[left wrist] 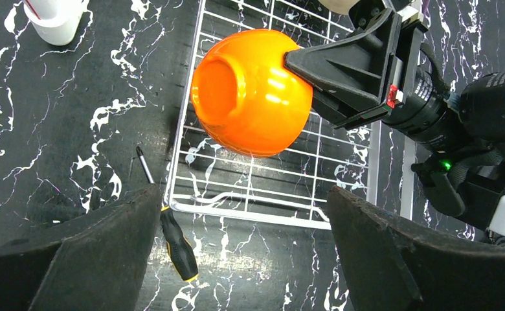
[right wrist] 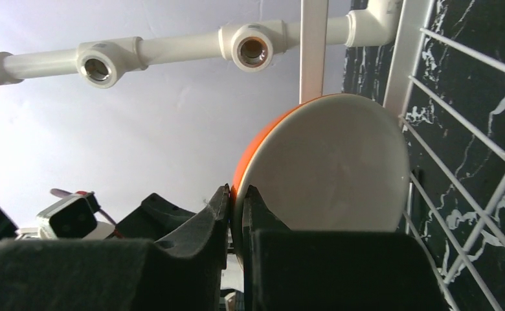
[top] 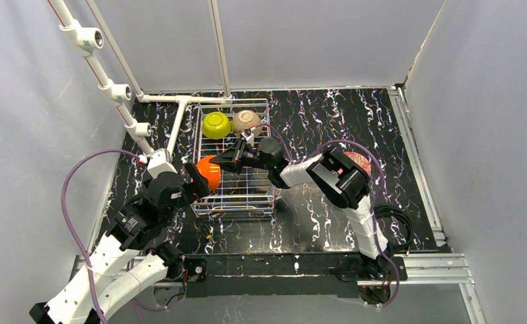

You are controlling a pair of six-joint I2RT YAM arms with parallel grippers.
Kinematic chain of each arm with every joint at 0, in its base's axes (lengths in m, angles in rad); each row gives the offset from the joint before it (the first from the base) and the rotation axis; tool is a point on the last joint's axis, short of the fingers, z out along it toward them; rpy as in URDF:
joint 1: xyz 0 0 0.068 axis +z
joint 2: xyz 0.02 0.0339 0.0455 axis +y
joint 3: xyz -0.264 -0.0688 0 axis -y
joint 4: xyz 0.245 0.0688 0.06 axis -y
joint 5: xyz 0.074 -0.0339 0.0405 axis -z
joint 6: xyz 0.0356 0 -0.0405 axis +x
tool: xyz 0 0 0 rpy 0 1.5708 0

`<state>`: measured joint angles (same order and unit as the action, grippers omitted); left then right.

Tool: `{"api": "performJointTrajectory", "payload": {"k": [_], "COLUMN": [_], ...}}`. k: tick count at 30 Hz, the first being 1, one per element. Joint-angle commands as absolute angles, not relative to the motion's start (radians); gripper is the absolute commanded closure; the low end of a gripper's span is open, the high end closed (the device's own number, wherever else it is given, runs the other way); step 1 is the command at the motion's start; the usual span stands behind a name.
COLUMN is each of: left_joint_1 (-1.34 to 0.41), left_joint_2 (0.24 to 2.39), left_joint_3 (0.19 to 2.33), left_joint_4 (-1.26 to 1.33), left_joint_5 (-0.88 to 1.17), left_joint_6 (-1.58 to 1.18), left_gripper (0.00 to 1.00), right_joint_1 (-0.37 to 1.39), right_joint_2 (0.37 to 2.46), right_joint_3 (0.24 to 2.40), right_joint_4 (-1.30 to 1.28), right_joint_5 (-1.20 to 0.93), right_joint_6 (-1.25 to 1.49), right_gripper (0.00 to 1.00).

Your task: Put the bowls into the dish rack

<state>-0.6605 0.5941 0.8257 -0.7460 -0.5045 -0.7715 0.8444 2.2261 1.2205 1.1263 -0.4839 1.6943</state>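
1. Left claw (left wrist: 242,197): fingers wide apart, holding nothing, just beside the near left corner of the dish rack (top: 237,196).
2. Orange bowl (left wrist: 250,97): tipped on its side over the rack's left edge, about mid-length. Cannot tell if it touches the wire.
3. Lime bowl (top: 216,125) and tan bowl (top: 246,121): side by side in the far row, so two are loaded.
4. Right claw (right wrist: 235,197): clamped on the orange bowl's rim.
5. Judgement: the third bowl is going in and about half are left. A patterned round thing (top: 359,160) on the desk (top: 328,128) behind the right arm may be another bowl.
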Motion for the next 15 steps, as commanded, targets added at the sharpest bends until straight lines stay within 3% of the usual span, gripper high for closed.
{"api": "performJointTrajectory", "payload": {"k": [1,12,15], "left_joint_1": [-0.663,-0.664,-0.664], "left_joint_2": [0.592,0.571,0.571], "left_joint_3": [0.819,0.825,0.828], "left_joint_4": [-0.745,-0.751,-0.753], "left_joint_5": [-0.516,-0.531,-0.534], "left_joint_6": [-0.780,-0.771,-0.768], "left_gripper": [0.02,0.02,0.02], "right_joint_1": [0.828,0.825,0.820], "right_joint_2": [2.191,2.126,2.119], "right_joint_3": [1.243,1.334,1.332], "right_joint_4": [0.754,0.347,0.303], "right_joint_5": [-0.482,-0.356,-0.331], "right_joint_6": [1.469,1.164,1.132], "right_gripper": [0.99,0.99,0.93]}}
